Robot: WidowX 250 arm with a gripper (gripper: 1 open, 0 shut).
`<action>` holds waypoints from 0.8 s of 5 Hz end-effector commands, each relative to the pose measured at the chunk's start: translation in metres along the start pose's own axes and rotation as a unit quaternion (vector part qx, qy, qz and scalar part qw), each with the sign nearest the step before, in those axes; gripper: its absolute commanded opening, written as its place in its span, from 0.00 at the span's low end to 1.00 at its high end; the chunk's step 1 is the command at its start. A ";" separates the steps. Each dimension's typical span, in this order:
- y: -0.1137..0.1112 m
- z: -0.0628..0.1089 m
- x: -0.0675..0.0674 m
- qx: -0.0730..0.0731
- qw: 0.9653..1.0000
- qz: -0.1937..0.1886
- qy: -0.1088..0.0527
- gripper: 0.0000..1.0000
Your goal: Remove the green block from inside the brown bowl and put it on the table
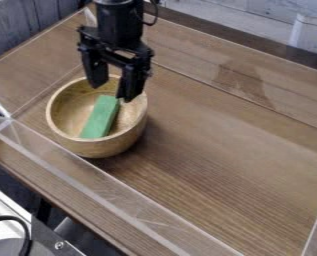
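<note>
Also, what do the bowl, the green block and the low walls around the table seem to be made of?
The bowl looks like light wood with a smooth matte finish; faint grain shows on its thick wall. The green block has one even, flat colour with no grain, so painted wood or plastic; I cannot tell which. The walls seem clear acrylic: the table shows through them and their edges catch light.

No readable text, labels, brands, numbers or signs anywhere in view.
</note>
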State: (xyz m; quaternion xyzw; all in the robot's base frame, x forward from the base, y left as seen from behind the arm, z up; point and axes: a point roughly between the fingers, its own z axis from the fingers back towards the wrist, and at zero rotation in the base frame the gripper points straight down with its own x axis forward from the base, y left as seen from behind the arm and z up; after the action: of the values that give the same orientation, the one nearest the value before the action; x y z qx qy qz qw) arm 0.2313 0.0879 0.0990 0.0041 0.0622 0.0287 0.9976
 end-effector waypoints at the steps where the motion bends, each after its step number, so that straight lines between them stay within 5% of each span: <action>1: 0.010 0.010 0.000 0.013 0.999 0.010 -0.029 1.00; 4: 0.022 -0.009 -0.002 0.014 0.999 0.021 -0.020 1.00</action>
State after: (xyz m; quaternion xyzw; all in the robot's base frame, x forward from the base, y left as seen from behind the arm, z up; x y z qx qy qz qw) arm 0.2232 0.1056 0.0823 0.0125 0.0597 0.0449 0.9971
